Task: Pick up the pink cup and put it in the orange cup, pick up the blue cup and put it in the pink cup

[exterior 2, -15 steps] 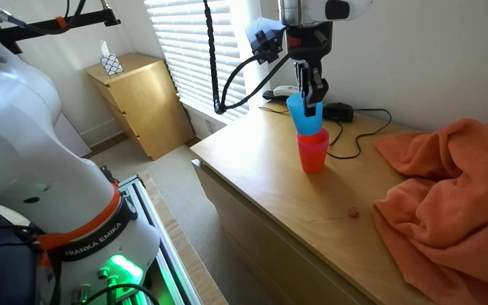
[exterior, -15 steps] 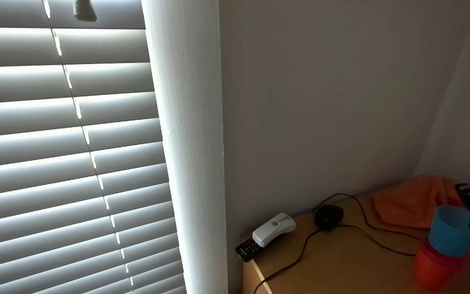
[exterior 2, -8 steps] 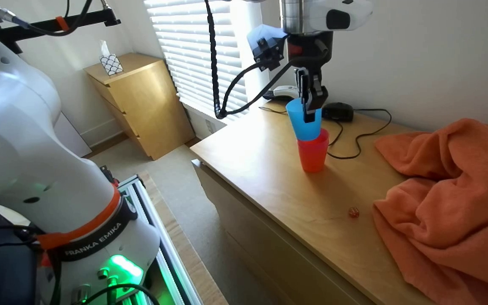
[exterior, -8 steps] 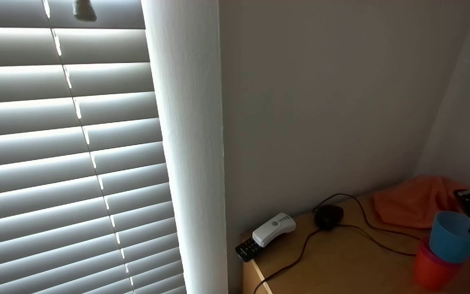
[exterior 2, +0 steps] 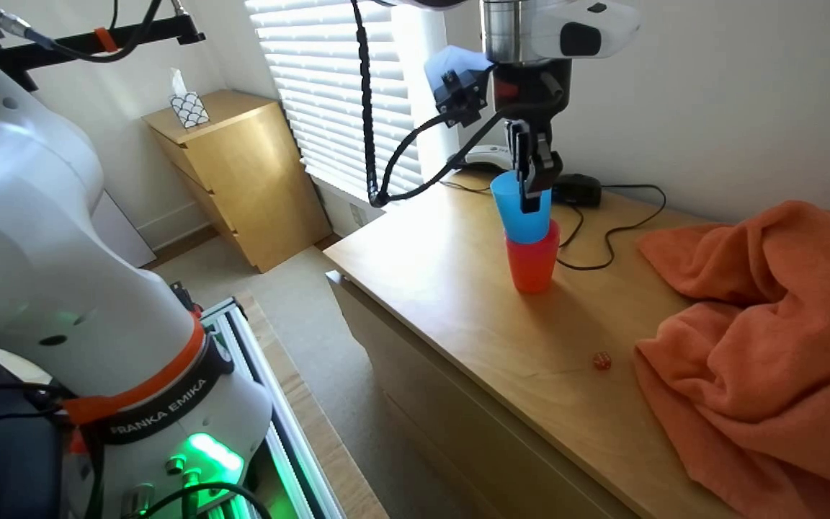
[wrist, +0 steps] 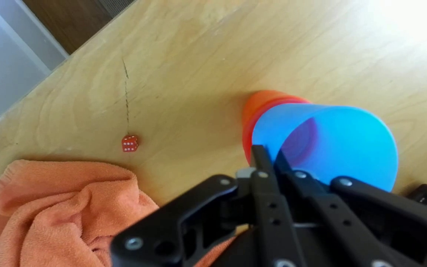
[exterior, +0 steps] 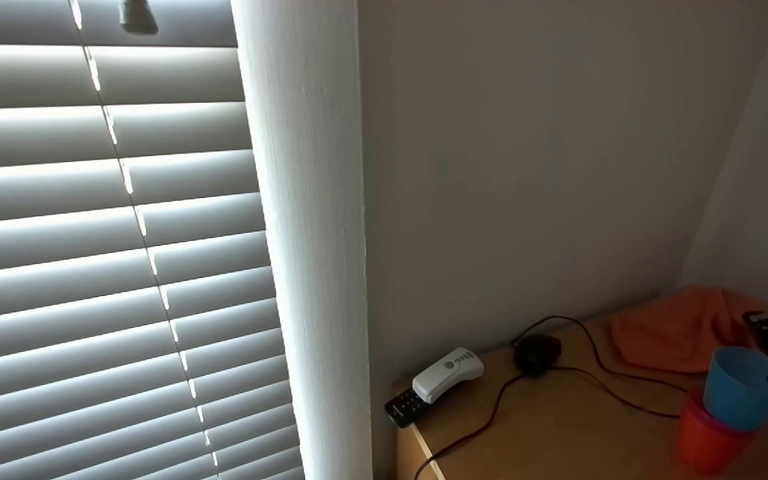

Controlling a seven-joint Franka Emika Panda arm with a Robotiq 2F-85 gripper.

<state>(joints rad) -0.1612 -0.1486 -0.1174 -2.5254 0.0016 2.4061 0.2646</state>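
Your fingers (wrist: 261, 159) are clamped on the side of the blue cup (wrist: 337, 146), at its rim. The lower end of this cup is at the mouth of the pink cup (exterior: 696, 404), below your fingers; how deep inside, I cannot tell. The pink cup sits in the orange cup (exterior 2: 532, 272) on the table (exterior 2: 458, 295). In both exterior views the blue cup's axis seems slightly leaning against these two, so I would straighten it while lowering.

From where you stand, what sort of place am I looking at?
Probably a room in a home, though I can't rule out an office: there are slatted window blinds, a tissue box on a wooden chest of drawers, and a crumpled orange towel.
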